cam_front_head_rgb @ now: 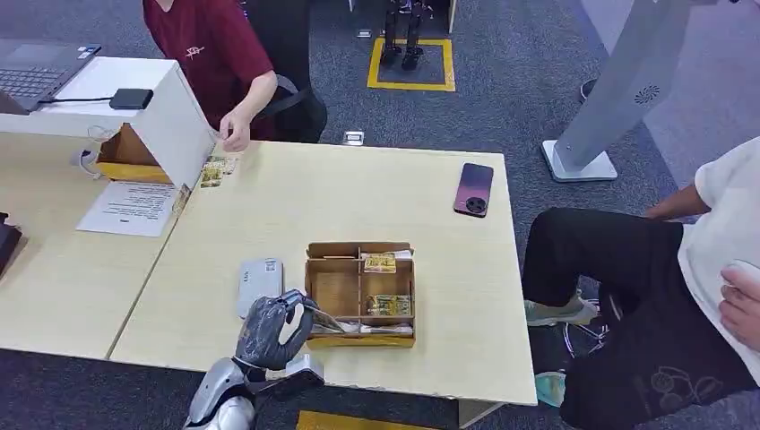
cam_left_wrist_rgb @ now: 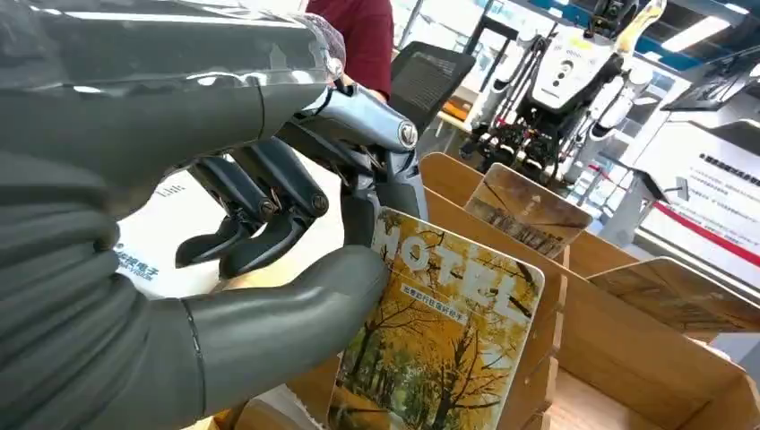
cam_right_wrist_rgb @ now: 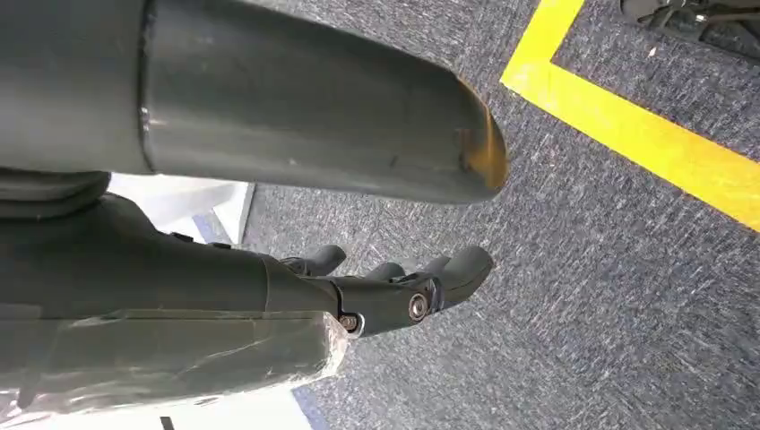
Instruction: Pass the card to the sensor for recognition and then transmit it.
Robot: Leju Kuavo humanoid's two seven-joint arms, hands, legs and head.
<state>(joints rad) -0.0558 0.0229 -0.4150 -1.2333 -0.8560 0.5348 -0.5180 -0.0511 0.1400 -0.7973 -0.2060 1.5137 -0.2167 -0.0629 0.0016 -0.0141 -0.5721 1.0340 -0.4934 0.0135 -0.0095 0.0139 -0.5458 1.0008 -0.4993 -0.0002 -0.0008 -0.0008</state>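
My left hand [cam_front_head_rgb: 273,329] sits at the near left corner of the wooden card box [cam_front_head_rgb: 336,291]. In the left wrist view its thumb [cam_left_wrist_rgb: 296,309] and a finger pinch a yellow hotel card [cam_left_wrist_rgb: 444,336] printed with autumn trees, held upright at the box's edge. More cards [cam_front_head_rgb: 387,305] lie in the box's compartments. The white sensor pad [cam_front_head_rgb: 260,285] lies flat on the table just left of the box. My right hand [cam_right_wrist_rgb: 394,287] hangs over grey carpet with its fingers loosely extended and nothing in them.
A person in a red shirt [cam_front_head_rgb: 211,49] reaches to cards [cam_front_head_rgb: 215,170] at the table's far left. A phone [cam_front_head_rgb: 473,188] lies at the far right. Another person [cam_front_head_rgb: 681,296] sits close on the right. A white box with a laptop [cam_front_head_rgb: 36,76] stands at far left.
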